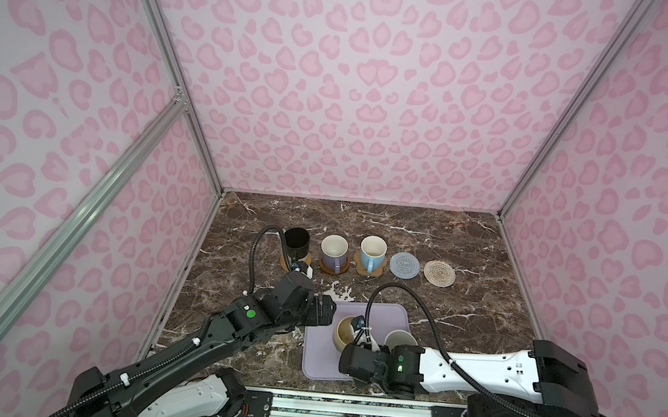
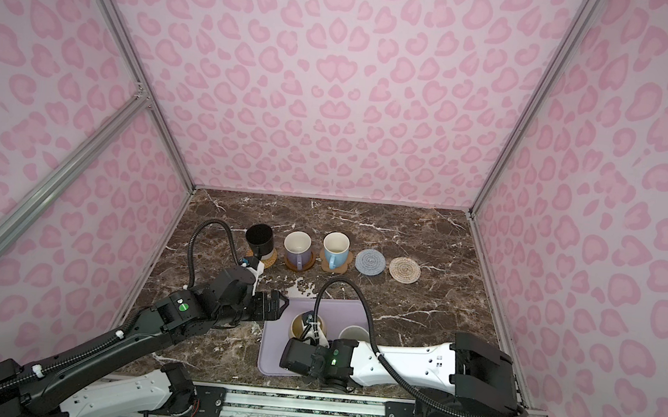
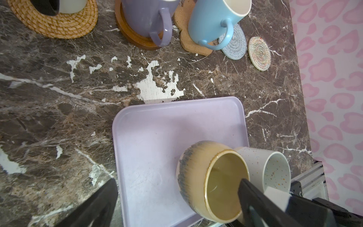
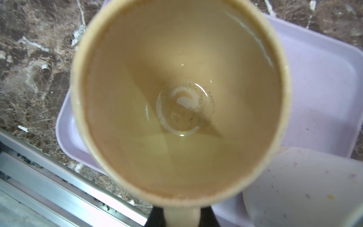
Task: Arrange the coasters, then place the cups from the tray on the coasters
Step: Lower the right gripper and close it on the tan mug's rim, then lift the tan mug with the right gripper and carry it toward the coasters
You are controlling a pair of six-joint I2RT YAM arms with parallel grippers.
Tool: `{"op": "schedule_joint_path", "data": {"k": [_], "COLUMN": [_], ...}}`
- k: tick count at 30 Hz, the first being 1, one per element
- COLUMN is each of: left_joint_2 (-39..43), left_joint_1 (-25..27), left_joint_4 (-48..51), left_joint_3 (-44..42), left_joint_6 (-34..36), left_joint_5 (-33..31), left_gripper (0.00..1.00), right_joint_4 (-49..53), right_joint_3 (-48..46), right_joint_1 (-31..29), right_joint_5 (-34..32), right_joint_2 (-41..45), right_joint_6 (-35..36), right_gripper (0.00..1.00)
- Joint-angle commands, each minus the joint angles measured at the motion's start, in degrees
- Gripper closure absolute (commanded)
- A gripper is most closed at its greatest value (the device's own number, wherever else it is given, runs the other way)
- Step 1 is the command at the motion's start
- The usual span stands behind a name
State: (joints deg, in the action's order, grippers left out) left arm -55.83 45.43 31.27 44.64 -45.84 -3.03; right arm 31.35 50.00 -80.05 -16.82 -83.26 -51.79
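Five coasters lie in a row at the back. The rattan coaster (image 1: 284,262) carries a black cup (image 1: 295,241), the dark brown coaster (image 1: 335,269) a lavender cup (image 1: 333,251), and the paw-shaped coaster (image 1: 378,271) a light blue cup (image 1: 372,253). The grey-blue coaster (image 1: 405,265) and the cream coaster (image 1: 439,273) are bare. On the lavender tray (image 1: 389,315) stands a speckled white cup (image 1: 399,338). My right gripper (image 4: 182,218) is shut on the handle of the yellow-beige cup (image 1: 343,331), which tilts over the tray. My left gripper (image 1: 324,311) hangs open beside that cup.
The brown marble table (image 1: 460,313) is walled in by pink patterned panels on three sides. A metal rail (image 1: 346,407) runs along its front edge, just in front of the tray. Black cable loops (image 1: 255,252) rise above both wrists.
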Motion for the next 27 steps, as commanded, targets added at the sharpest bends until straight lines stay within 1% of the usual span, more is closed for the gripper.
{"op": "schedule_joint_path", "data": {"k": [1,6,10,15,21,27], "left_joint_2": [0.5,0.9,2.2,3.7,3.7,2.4], "left_joint_1": [-0.1,0.0,0.0,0.0,0.0,-0.1], "left_joint_4": [-0.9,2.4,2.2,0.3,-0.7,-3.3], "left_joint_3": [1.4,3.1,3.7,4.7,7.2,9.9], "left_joint_6": [-1.2,-1.8,-2.3,-2.4,-2.3,-2.3], "left_joint_5": [-0.9,-3.2,-4.1,-3.1,-1.5,0.8], "left_gripper": [0.02,0.02,0.03,0.02,0.02,0.03], "right_joint_4": [-1.9,-1.8,-1.6,-0.3,1.9,4.5], "right_joint_3": [-0.4,-0.6,-0.1,2.1,4.7,5.6], "right_joint_1": [0.2,1.5,3.0,5.0,6.6,10.1], "right_joint_5": [-4.4,-4.3,-4.2,-5.0,-6.0,-7.1], "right_joint_2": [1.4,3.7,5.6,6.6,7.7,10.7], "right_joint_6": [1.0,2.8,4.8,8.5,12.0,15.2], "right_gripper": [1.00,1.00,1.00,1.00,1.00,1.00]}}
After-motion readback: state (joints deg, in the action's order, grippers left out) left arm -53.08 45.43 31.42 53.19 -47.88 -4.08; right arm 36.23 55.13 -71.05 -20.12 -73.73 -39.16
